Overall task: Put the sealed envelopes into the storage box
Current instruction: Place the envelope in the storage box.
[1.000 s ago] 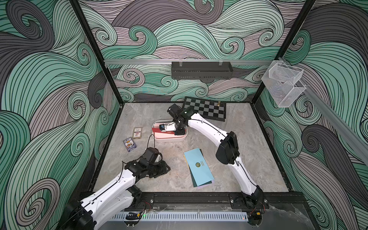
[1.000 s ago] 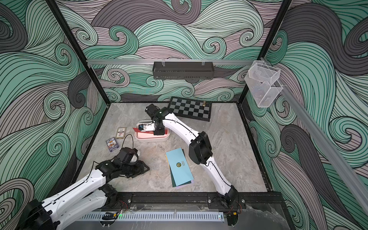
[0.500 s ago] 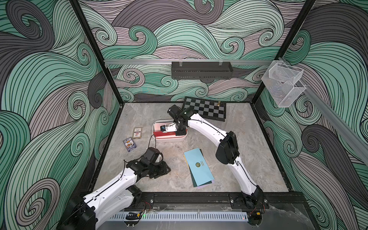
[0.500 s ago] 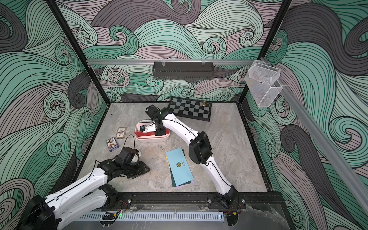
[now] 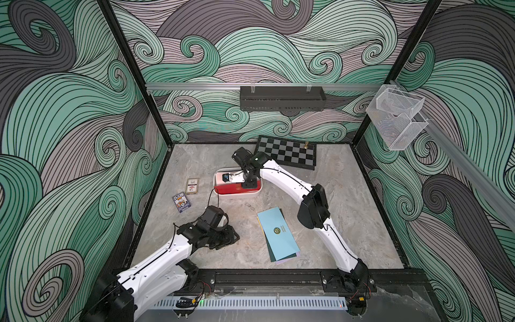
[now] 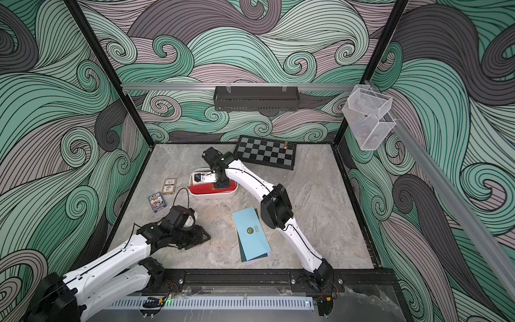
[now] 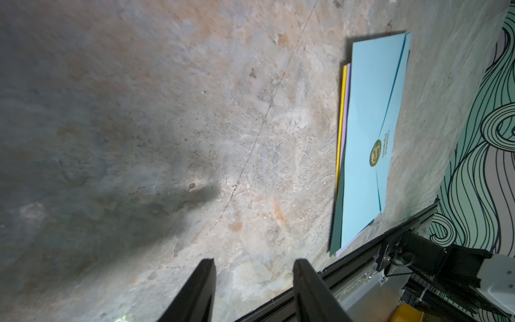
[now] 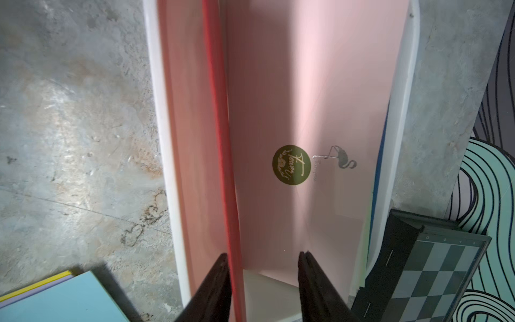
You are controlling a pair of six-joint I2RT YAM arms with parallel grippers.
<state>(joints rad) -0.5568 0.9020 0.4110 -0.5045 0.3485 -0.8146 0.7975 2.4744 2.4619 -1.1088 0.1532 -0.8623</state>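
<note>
While the right gripper (image 8: 263, 256) hangs with jaws parted over the glossy rounded storage box (image 8: 156, 111), a red envelope (image 8: 220, 111) leans inside above a smooth pink envelope (image 8: 292, 83); the left gripper (image 7: 253, 263) gapes near stacked envelopes (image 5: 278, 234).

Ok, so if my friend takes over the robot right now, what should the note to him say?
Left gripper: open, empty, over bare table.
Right gripper: open, above the storage box.
Done: pink envelope lies flat in the box; red envelope leans on edge against its wall.
Left: the stack on the table, light blue envelope on top, other colours under it.
</note>
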